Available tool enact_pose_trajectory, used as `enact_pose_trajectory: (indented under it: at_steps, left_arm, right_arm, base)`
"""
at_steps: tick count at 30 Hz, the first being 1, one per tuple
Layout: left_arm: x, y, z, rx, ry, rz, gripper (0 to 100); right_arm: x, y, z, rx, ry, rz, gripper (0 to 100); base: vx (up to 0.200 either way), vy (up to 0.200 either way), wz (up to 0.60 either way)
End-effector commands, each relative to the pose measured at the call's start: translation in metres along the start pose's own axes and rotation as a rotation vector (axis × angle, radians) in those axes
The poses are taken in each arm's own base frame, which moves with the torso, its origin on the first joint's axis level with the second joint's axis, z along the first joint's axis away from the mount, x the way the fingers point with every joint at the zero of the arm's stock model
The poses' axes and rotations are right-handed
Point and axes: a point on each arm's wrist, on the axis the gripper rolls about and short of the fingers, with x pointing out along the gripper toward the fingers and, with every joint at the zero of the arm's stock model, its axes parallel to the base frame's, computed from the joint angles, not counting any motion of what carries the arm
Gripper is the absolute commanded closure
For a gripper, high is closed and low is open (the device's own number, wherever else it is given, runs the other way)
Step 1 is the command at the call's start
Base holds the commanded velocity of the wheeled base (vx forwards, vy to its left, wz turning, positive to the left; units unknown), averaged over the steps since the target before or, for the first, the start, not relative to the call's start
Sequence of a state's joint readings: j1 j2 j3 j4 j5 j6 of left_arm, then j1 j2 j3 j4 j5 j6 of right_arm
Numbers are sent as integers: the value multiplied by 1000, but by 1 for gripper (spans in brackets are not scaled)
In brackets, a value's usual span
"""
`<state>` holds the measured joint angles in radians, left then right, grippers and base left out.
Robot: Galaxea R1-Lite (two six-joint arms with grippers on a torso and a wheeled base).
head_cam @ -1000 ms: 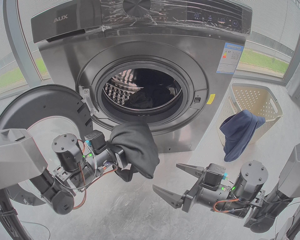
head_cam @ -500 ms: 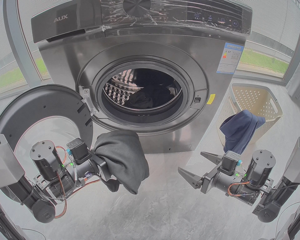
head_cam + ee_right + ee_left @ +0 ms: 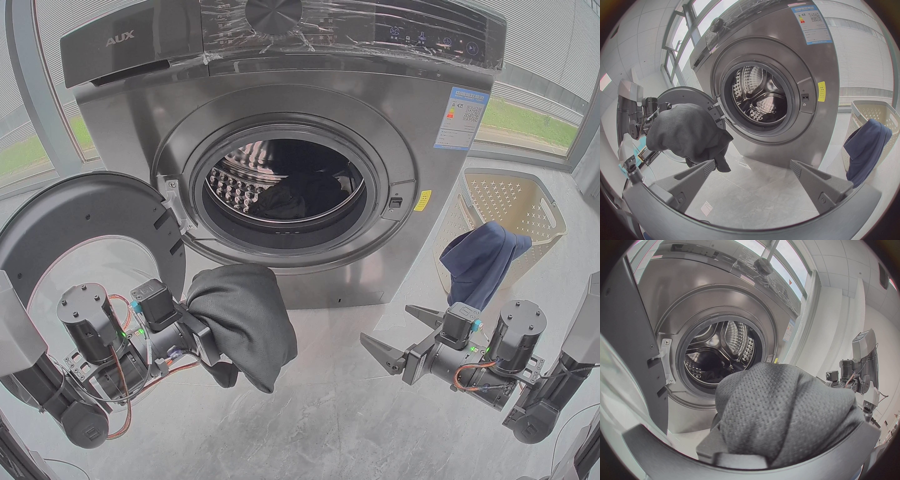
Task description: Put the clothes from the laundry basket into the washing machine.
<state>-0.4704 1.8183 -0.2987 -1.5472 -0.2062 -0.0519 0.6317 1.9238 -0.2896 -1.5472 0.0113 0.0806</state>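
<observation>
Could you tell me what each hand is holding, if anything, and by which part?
The left hand grips the dark garment at a bunched fold; which part cannot be told. The right hand holds nothing.

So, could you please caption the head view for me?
Left gripper holds a dark garment before the open washing machine; right gripper, jaws open, beside a blue garment draped over the basket.

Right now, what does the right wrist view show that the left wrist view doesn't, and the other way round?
Right wrist view adds the laundry basket with a navy garment draped over its rim, plus the open right gripper. Left wrist view adds the right arm, farther off beyond the dark garment. Both share the washing machine, door open, and the dark garment held before it.
</observation>
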Motion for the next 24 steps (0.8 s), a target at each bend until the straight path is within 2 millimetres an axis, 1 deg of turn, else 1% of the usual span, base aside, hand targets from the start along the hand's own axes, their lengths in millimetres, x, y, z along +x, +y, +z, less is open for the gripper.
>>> enact_pose_trajectory:
  at_steps: [1,14,21,24]
  left_arm:
    - [0,-2,-1,-3,3,-6,100]
    - [4,-8,-5,-4,17,-31,100]
    - [4,-12,-6,-7,23,-48,100]
    - [6,-12,-8,-7,31,-49,100]
  right_arm:
    - [0,2,-2,5,7,4,0]
    - [0,4,-2,4,9,13,0]
    - [-1,5,-3,4,13,16,0]
    - [-1,8,-3,7,15,26,0]
  base:
    - [200,0,0]
    - [200,0,0]
    - [0,0,0]
    - [0,0,0]
